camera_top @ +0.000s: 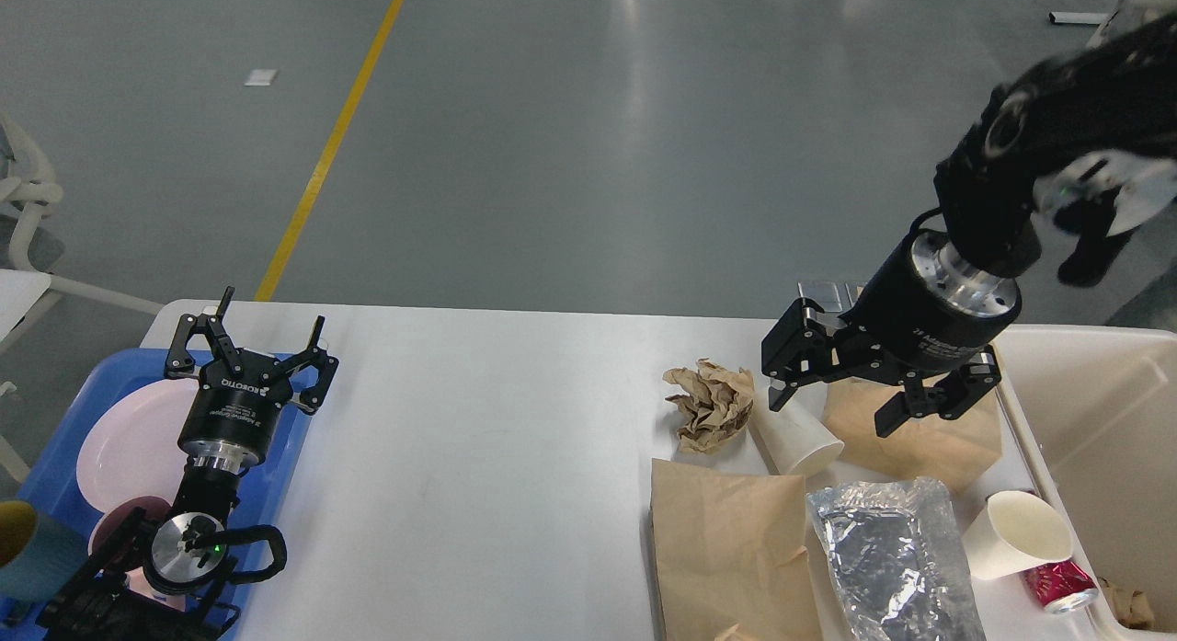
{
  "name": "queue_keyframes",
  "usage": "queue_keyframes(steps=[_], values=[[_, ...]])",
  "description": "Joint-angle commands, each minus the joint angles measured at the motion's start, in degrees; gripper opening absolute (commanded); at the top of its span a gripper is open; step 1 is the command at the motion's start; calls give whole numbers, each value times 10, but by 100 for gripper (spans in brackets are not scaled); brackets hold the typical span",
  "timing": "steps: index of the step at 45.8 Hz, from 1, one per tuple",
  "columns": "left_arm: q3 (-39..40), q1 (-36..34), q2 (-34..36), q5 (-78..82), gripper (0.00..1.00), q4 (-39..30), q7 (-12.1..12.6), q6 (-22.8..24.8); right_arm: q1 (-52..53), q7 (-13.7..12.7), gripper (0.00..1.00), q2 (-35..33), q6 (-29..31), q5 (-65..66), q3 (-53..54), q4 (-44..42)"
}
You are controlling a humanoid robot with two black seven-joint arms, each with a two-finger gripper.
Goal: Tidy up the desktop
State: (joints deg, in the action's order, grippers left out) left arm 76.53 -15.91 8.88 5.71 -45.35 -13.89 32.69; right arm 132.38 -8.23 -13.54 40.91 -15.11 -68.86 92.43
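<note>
White desk [478,457] fills the lower half of the head view, rounded far-left corner visible, grey floor with a yellow line beyond.

Left side: blue tray [55,457] sits at the desk's left edge, holding a pale pink plate [119,439] and a darker pink bowl [115,526]. Left gripper [248,333] hangs over the tray's right edge, fingers spread wide, holding nothing.

Right side: litter clustered together. Crumpled brown paper ball [710,405] lies near the far edge. Just right of it, a white paper cup [795,436] lies on its side, mouth toward the camera. Right of the cup, a brown paper bag [929,443], rumpled. A second, flat brown paper bag [731,549] lies at the near edge, with a silver foil pouch [897,554] beside it, touching. Further right, another white paper cup [1016,535] on its side, and a red can [1057,588] just next to it at the desk's edge.

Right gripper [832,411] is raised above the fallen cup and the rumpled bag, fingers apart, empty. Cannot tell whether a fingertip touches the cup.

Beige bin [1103,383] stands off the desk's right side; a scrap of brown paper shows in its near corner.
</note>
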Motion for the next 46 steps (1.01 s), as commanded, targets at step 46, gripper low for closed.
queue_keyframes(steps=[46], values=[[0,0,0,0,96,0,0,0,-424,1,92,125,-388,18,99,-75]])
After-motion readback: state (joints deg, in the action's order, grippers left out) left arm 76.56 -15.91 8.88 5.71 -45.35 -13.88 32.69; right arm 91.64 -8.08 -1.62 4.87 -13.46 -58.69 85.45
